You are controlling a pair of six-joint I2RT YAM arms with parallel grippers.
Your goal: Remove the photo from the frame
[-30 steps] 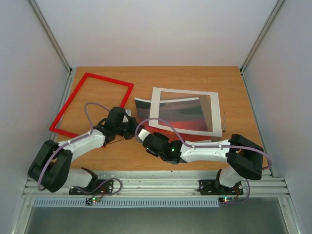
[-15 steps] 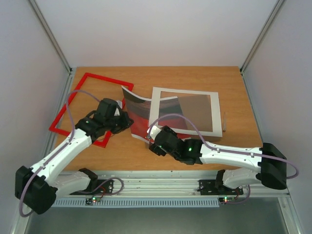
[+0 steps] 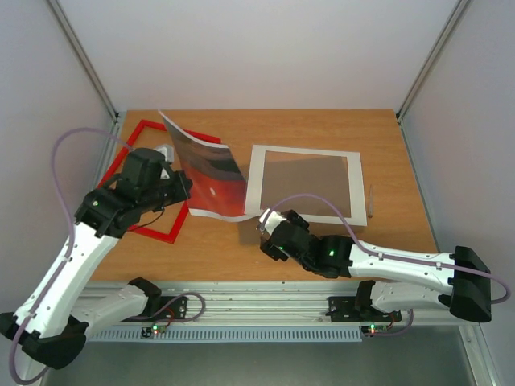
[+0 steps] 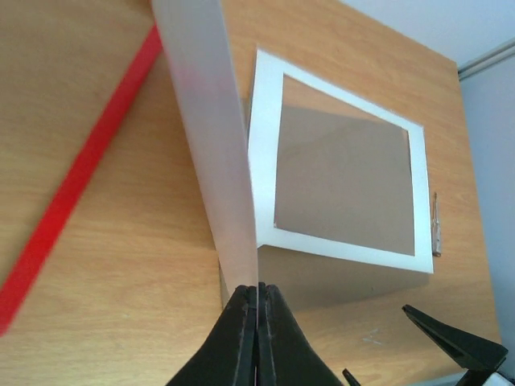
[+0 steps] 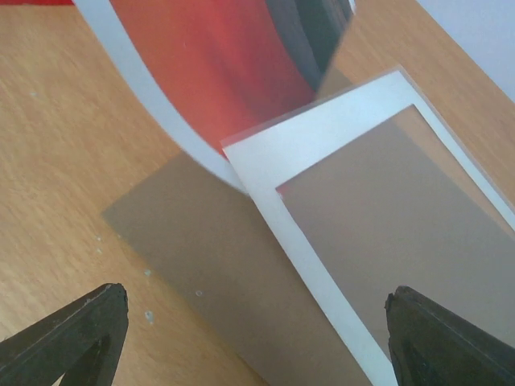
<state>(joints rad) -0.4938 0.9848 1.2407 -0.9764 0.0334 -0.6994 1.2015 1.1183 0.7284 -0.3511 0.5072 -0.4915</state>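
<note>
Left gripper (image 4: 257,291) is pinched shut on one edge of the photo (image 3: 211,173), holding it up off the table (image 3: 386,137) in a loose curl. The print is out of the frame (image 3: 153,232), which lies flat at the left, and its lower edge dips beside the white mat (image 3: 256,181). Right gripper (image 3: 269,227) hangs low by the mat's near-left corner with jaws wide apart and nothing between them, just where a brown board (image 5: 185,233) pokes out from under the mat.

Photo (image 3: 211,173) between frame (image 3: 131,138) at left, mat (image 3: 256,181) at right
</note>
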